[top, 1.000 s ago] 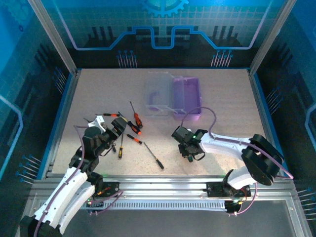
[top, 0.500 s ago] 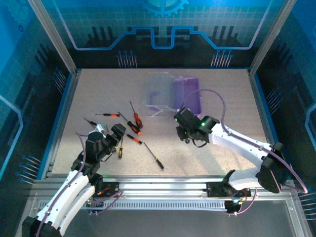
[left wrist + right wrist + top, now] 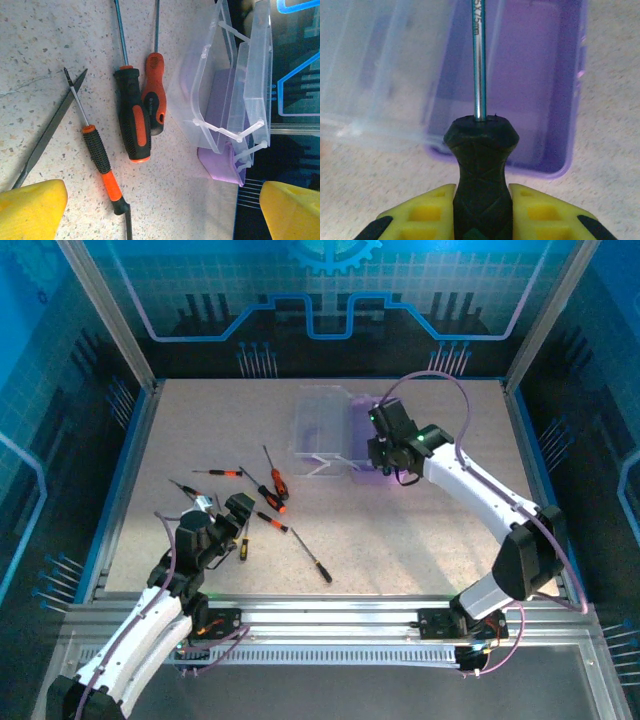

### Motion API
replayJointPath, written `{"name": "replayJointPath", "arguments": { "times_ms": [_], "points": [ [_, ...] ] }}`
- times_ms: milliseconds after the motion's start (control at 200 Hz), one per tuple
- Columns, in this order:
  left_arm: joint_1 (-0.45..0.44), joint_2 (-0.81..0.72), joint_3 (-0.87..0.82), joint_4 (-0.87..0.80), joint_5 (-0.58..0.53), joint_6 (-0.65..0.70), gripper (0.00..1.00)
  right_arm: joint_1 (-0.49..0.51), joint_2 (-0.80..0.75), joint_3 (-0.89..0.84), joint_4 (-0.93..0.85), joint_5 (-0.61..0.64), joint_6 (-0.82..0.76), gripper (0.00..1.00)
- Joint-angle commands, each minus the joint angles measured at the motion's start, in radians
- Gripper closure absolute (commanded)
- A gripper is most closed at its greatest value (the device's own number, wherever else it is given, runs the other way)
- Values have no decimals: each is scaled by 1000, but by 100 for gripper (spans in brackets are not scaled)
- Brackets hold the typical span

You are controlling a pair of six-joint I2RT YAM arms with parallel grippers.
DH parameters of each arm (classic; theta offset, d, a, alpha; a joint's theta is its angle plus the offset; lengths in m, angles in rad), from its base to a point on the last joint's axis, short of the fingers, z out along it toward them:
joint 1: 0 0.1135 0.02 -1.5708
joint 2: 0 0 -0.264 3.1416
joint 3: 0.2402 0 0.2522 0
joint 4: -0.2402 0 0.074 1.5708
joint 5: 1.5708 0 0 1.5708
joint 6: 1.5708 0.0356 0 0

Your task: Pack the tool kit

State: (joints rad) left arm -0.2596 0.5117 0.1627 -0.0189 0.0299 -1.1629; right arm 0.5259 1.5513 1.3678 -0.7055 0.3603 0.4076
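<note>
The tool kit lies open at the back of the table, its clear lid to the left of the purple base. My right gripper hovers over the base's near end. In the right wrist view the right gripper is shut on a dark-handled screwdriver, whose steel shaft points out over the base's hollow. My left gripper stands open low over the loose screwdrivers. Between its open fingertips lie a slim orange-black screwdriver and two thicker ones.
Several orange-black screwdrivers are scattered left of centre, from one at the back to one nearest the front rail. Metal frame posts and blue side walls border the table. Bare tabletop lies between the case and the front right.
My right arm has swung from mid-table up to the case, carrying the screwdriver over the purple base. The left arm has come down a little, still open.
</note>
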Motion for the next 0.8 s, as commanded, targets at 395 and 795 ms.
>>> {"name": "replayJointPath", "arguments": {
  "times_ms": [395,795],
  "points": [
    [-9,-16,-22,11,0,-68,1,-193,464,339,75,-145,-58,84],
    [-12,5,35,-1,-35,-56,1,-240,690,510,20,-255,-21,83]
  ]
}}
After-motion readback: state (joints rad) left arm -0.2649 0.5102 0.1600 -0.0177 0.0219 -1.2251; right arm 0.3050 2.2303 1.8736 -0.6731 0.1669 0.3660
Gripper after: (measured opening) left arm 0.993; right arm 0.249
